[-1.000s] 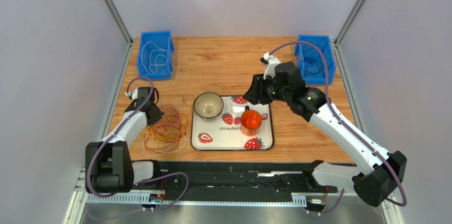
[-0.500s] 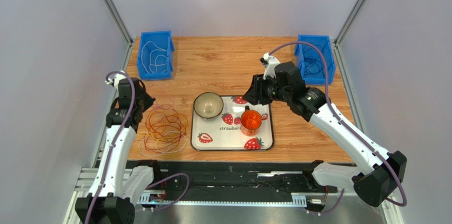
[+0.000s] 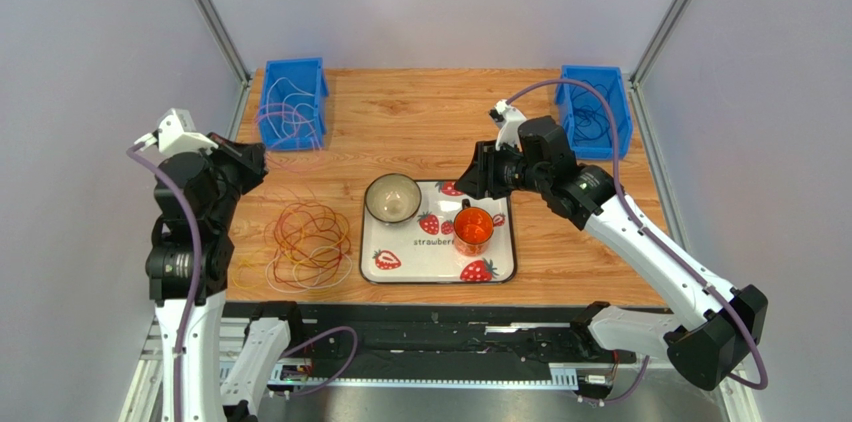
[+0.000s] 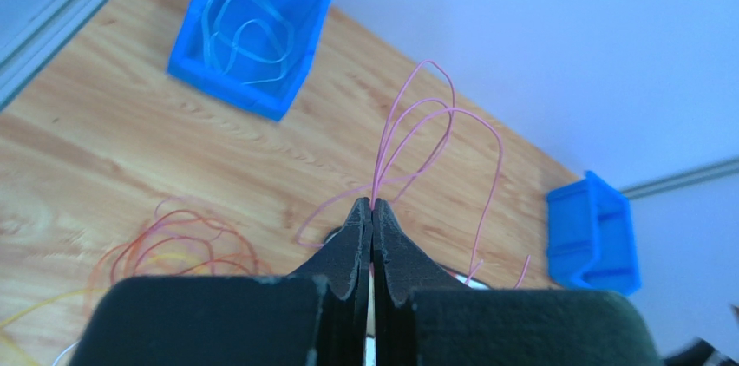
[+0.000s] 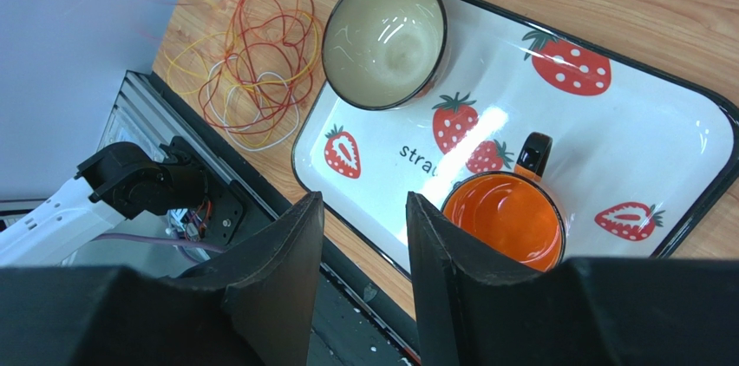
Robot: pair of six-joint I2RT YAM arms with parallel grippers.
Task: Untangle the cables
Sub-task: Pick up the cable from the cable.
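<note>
A tangle of thin cables (image 3: 310,242) in orange, red-brown, yellow and white lies on the wooden table left of the tray; it also shows in the right wrist view (image 5: 256,45) and the left wrist view (image 4: 178,245). My left gripper (image 3: 247,156) is raised above the table left of the pile, shut on a thin pink-purple cable (image 4: 434,114) that loops up from its tips (image 4: 372,205). That cable shows faintly near the left bin (image 3: 285,127). My right gripper (image 3: 478,174) hovers open and empty over the tray (image 5: 362,201).
A strawberry tray (image 3: 500,267) holds a cream bowl (image 3: 392,198) and an orange mug (image 3: 473,226). A blue bin (image 3: 292,102) at the back left holds a white cable. A blue bin (image 3: 595,112) at the back right holds a dark cable.
My left arm rose from the pile and swung back and left, lifting the pink-purple cable away from the tangle. The right arm has not moved.
</note>
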